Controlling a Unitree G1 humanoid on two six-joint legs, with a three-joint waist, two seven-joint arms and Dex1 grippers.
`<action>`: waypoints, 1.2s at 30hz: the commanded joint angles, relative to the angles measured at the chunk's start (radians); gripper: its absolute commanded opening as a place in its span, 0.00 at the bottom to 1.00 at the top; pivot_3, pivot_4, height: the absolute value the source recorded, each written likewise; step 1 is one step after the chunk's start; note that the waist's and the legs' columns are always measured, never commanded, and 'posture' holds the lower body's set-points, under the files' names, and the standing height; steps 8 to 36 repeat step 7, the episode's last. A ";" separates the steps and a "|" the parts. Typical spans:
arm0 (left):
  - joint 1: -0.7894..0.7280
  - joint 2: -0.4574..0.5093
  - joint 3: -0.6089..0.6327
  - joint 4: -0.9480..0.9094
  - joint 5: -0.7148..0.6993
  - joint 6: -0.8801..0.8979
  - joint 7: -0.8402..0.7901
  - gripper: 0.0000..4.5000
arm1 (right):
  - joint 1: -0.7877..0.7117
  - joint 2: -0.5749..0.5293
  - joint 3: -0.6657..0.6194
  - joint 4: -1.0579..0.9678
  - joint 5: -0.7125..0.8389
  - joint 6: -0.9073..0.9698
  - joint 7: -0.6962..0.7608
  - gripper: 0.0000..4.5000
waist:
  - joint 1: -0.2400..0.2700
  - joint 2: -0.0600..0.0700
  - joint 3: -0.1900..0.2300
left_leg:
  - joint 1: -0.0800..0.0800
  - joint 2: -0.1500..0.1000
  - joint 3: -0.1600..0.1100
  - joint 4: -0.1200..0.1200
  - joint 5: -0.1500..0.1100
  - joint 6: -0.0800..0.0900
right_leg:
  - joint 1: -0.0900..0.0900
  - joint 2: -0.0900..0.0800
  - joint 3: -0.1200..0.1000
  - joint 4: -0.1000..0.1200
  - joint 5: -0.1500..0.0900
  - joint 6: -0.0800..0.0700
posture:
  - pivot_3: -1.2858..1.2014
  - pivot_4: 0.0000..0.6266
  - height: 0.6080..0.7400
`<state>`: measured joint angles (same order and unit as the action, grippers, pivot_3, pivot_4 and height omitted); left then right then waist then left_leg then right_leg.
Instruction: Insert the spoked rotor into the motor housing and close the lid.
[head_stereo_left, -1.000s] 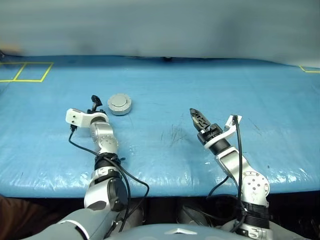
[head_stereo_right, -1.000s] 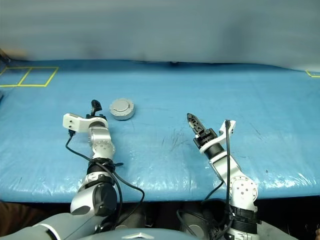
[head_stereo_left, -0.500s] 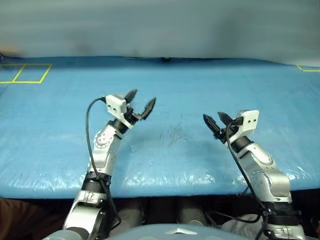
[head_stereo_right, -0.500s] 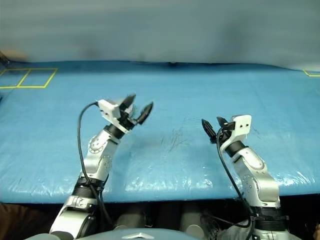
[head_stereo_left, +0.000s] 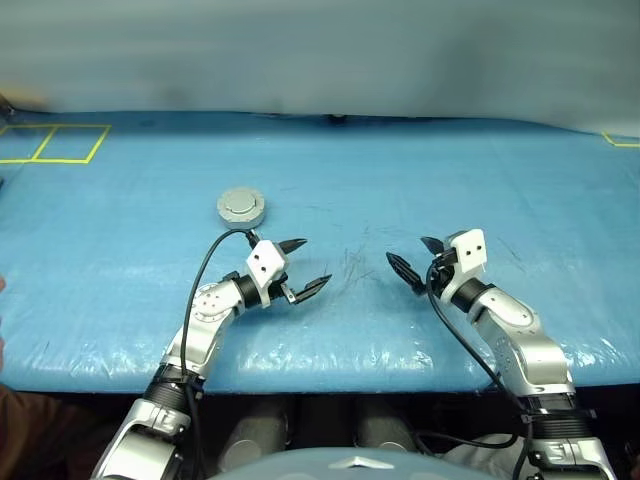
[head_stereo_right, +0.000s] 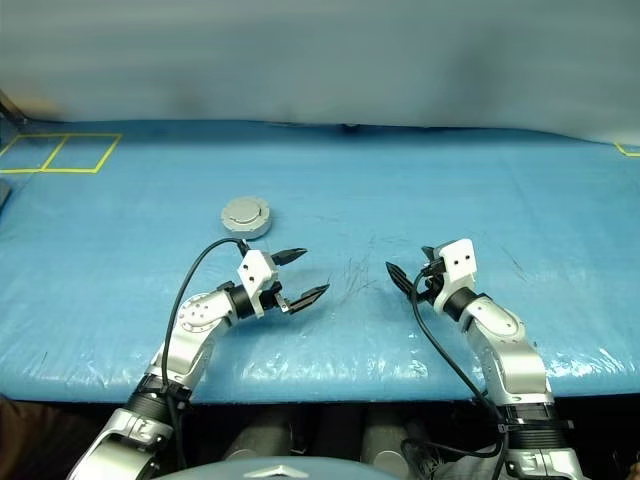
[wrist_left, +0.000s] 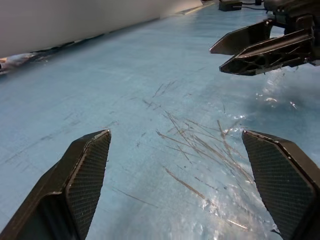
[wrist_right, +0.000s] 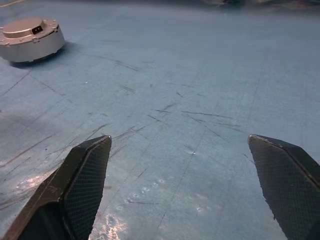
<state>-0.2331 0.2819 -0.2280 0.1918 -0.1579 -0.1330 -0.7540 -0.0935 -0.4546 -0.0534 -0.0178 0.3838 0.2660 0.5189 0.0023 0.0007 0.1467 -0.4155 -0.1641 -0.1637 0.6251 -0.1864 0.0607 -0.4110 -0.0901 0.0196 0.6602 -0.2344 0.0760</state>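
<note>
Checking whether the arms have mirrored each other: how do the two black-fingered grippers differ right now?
The left gripper points toward the robot's right, the right gripper toward its left. The left sits nearer the closed round grey motor housing than the right. Both are open, empty, and hover over the blue table.

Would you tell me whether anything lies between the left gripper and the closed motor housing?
Only the left gripper's own black cable does: it arcs over the blue table cover between the open left gripper and the motor housing.
</note>
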 joint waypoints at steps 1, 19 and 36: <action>0.012 -0.006 0.002 -0.046 -0.001 -0.004 -0.002 1.00 | -0.015 0.010 -0.008 -0.011 -0.008 -0.011 0.019 0.99 | 0.002 0.000 0.000 | 0.000 0.000 0.000 0.000 0.000 0.000 | 0.000 0.000 0.000 0.000 0.000 0.000 | 0.52 0.24 1.00; 0.026 -0.018 0.012 -0.054 -0.016 -0.014 -0.004 1.00 | -0.020 0.020 -0.014 -0.001 -0.032 -0.012 0.023 0.99 | 0.003 0.000 0.000 | 0.000 0.000 0.000 0.000 0.000 0.000 | 0.000 0.000 0.000 0.000 0.000 0.000 | 0.52 0.24 1.00; 0.026 -0.018 0.012 -0.054 -0.016 -0.014 -0.004 1.00 | -0.020 0.020 -0.014 -0.001 -0.032 -0.012 0.023 0.99 | 0.003 0.000 0.000 | 0.000 0.000 0.000 0.000 0.000 0.000 | 0.000 0.000 0.000 0.000 0.000 0.000 | 0.52 0.24 1.00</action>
